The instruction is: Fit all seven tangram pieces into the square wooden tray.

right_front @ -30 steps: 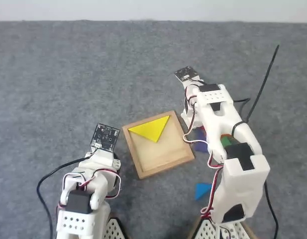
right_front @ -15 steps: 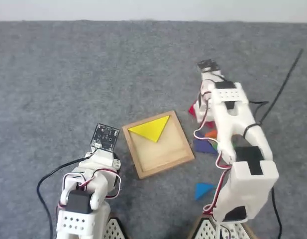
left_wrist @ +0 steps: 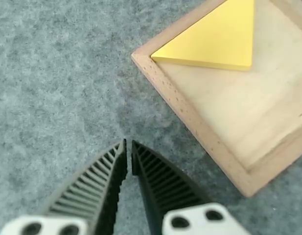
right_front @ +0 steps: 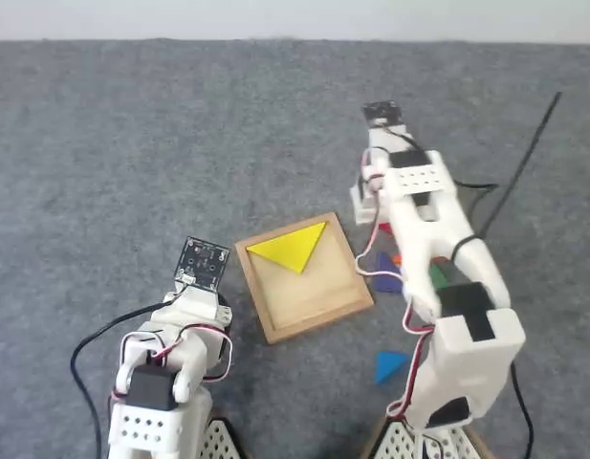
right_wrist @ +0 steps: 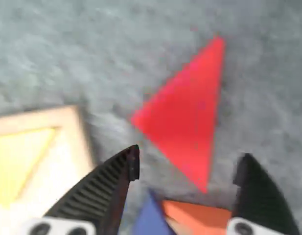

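Beside wooden tray (right_front: 253, 295), red triangle (right_wrist: 185, 122), orange piece (right_wrist: 195, 215)

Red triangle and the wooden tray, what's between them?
Only bare grey mat lies between the red triangle and the wooden tray; the right wrist view shows it.

My right arm (right_front: 436, 229) hiding most of the green piece (right_front: 436, 273) at the tray's (right_front: 321, 316) three o'clock, orange piece (right_wrist: 199, 218) and tray edges cut off in my wrist views

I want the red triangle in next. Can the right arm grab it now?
Probably yes. The right gripper is open just above the red triangle, which lies uncovered on the grey mat. The orange piece sits close to one corner, so that side is tight.
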